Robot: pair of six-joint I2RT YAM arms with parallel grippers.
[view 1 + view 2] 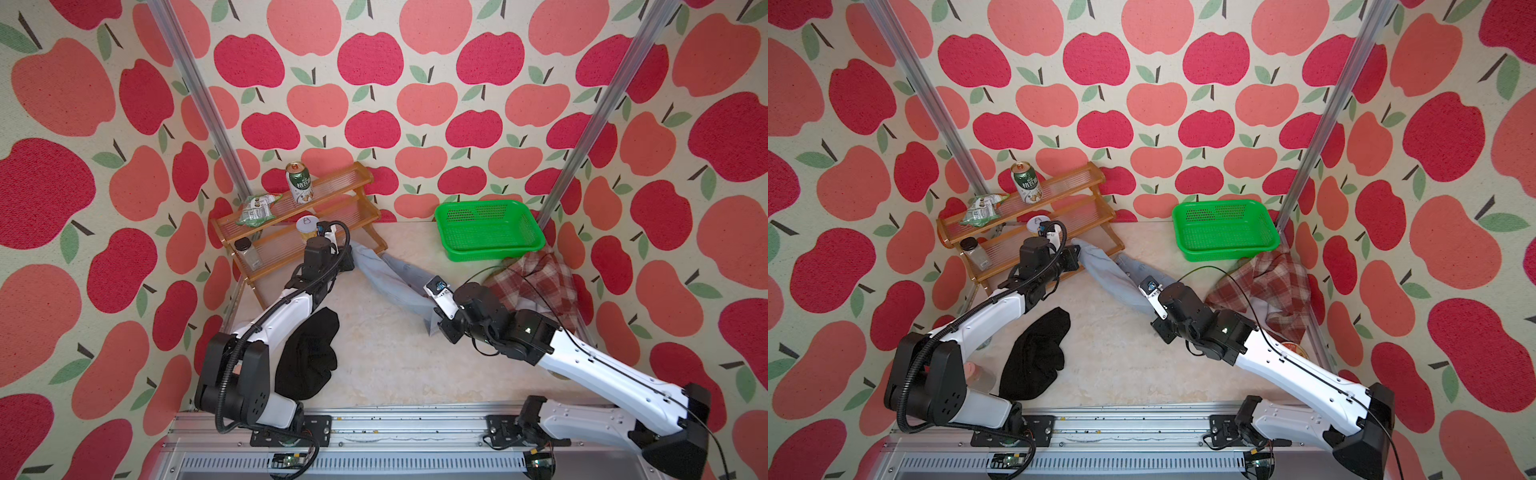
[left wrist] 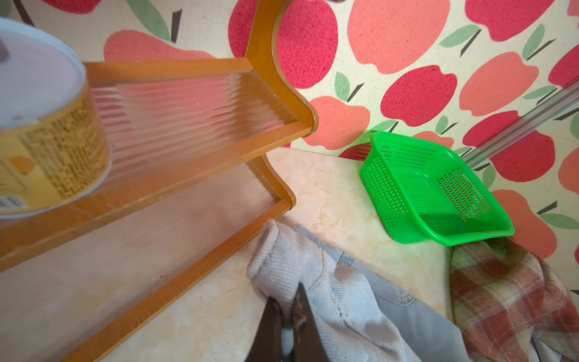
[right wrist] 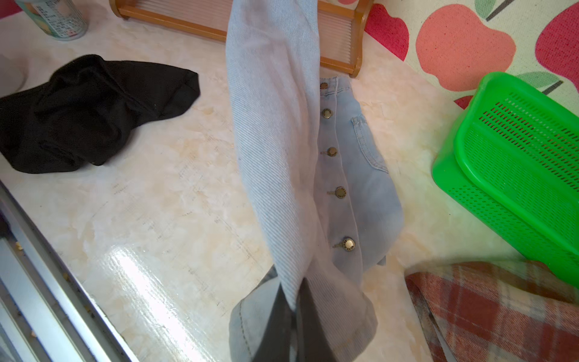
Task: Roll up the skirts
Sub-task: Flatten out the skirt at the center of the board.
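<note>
Looking at both top views, you see the denim skirt point(image 1: 395, 276) stretched between the left end effector point(image 1: 352, 254) by the wooden rack point(image 1: 357, 183) and the right end effector point(image 1: 1144, 286) mid-table, its long axis running diagonally. In the left wrist view, the jaws pinch a hem fold. In the right wrist view, the jaws clamp the other end; the denim looks soft and limp, so grip its edges.

Marble-look table point(image 1: 399, 357) carries black skirt point(image 1: 305, 357) front-left, plaid skirt point(image 1: 536, 282) & green basket point(image 1: 488, 228) back-right, wooden rack point(image 1: 299, 224) back-left.
</note>
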